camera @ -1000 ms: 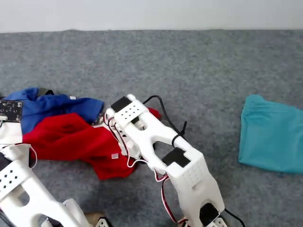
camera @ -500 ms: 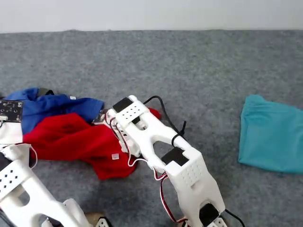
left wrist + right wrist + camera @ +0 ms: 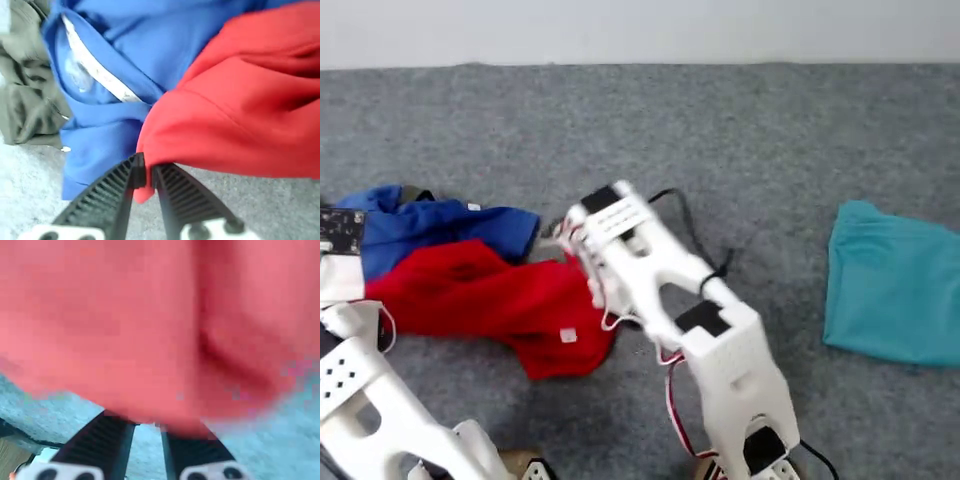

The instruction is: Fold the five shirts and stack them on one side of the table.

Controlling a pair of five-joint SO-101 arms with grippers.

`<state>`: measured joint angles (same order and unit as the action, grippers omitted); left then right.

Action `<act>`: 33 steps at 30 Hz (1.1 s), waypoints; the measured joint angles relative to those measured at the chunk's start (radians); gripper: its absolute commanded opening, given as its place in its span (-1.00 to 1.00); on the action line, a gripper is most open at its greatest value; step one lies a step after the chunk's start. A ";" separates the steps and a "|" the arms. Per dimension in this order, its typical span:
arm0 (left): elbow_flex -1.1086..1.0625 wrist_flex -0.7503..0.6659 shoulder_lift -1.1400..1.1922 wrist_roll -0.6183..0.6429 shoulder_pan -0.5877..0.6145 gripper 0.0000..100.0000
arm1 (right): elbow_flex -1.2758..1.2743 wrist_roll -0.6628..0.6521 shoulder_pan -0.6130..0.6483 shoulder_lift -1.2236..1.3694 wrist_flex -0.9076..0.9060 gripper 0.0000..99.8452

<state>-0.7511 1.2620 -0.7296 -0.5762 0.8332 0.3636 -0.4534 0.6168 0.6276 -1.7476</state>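
A red shirt point(image 3: 490, 300) lies crumpled at the left of the grey table, partly over a blue shirt point(image 3: 430, 225). A folded teal shirt point(image 3: 895, 285) rests at the right edge. My left gripper point(image 3: 146, 175) is shut on the red shirt's point(image 3: 240, 110) edge, beside the blue shirt point(image 3: 125, 55) and an olive shirt point(image 3: 25, 100). My right gripper point(image 3: 147, 427) is shut on another edge of the red shirt point(image 3: 150, 325). In the high view the right arm point(image 3: 650, 270) reaches to the red shirt's right side, and the left arm point(image 3: 360, 390) is at the lower left.
The grey carpeted table point(image 3: 720, 140) has free room across the back and in the middle. A white wall edge runs along the far side. A bit of olive cloth point(image 3: 415, 193) pokes out behind the blue shirt.
The right gripper has closed on the red shirt's edge. The left arm has stayed almost still.
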 measured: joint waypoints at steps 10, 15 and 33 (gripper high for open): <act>0.321 0.167 0.000 0.025 -0.227 -0.97 | 0.015 -0.097 -0.164 -0.417 -0.003 -0.98; 0.483 0.167 0.000 0.066 -0.345 -0.97 | 0.015 -0.120 -0.229 -0.672 0.000 -0.98; 0.916 -0.180 -0.002 0.068 -0.634 -0.97 | 0.015 -0.279 -0.586 -1.297 0.359 -0.98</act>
<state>0.1649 1.0825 -0.7311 -0.5086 0.1995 0.3790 -0.7327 0.0307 -0.6690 -1.3886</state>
